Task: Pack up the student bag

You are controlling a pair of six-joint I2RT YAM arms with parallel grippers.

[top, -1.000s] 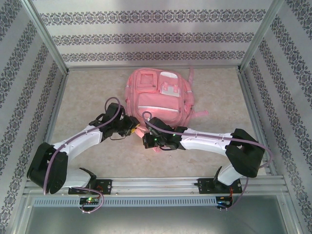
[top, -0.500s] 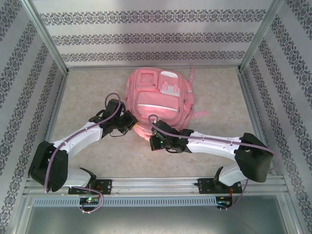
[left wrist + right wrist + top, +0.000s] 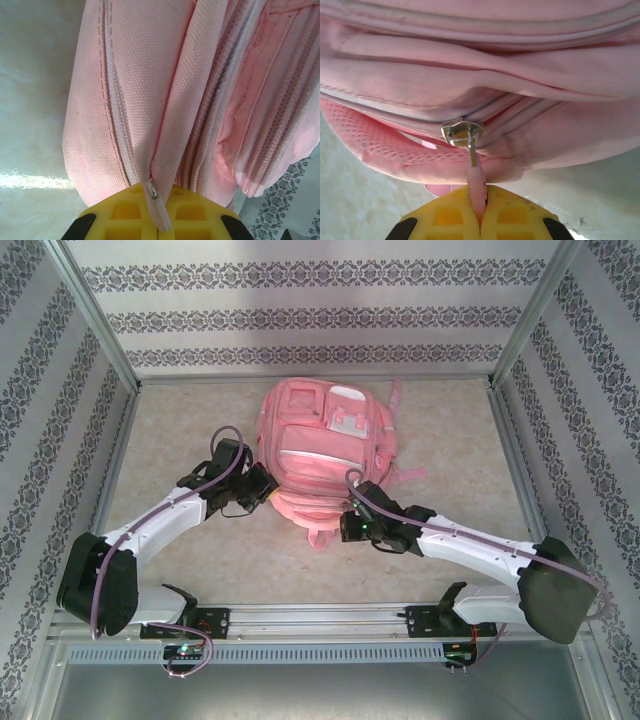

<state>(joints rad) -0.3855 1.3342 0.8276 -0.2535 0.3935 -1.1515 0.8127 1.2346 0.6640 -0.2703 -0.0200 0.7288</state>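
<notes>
The student bag [image 3: 325, 440], a pink backpack, lies flat mid-table with its front pockets up. My left gripper [image 3: 268, 490] is at the bag's near left corner. In the left wrist view its yellow fingers [image 3: 125, 215] are shut on a pale pink zipper pull tab [image 3: 159, 207] hanging from the bag's side seam [image 3: 150, 75]. My right gripper [image 3: 346, 526] sits at the bag's near edge, right of centre. Its yellow fingers [image 3: 515, 215] pinch a pink zipper pull [image 3: 477, 185] attached to a metal slider [image 3: 461, 133] on the bag's zipper track [image 3: 510, 115].
Patterned walls and aluminium posts [image 3: 95, 315] enclose the table on three sides. A metal rail [image 3: 320, 620] with the arm bases runs along the near edge. Bare beige tabletop [image 3: 170, 430] lies left and right of the bag.
The right gripper has travelled to the right along the bag's near edge, still pinching the zipper pull. The left gripper has closed on the pull tab at the bag's left corner.
</notes>
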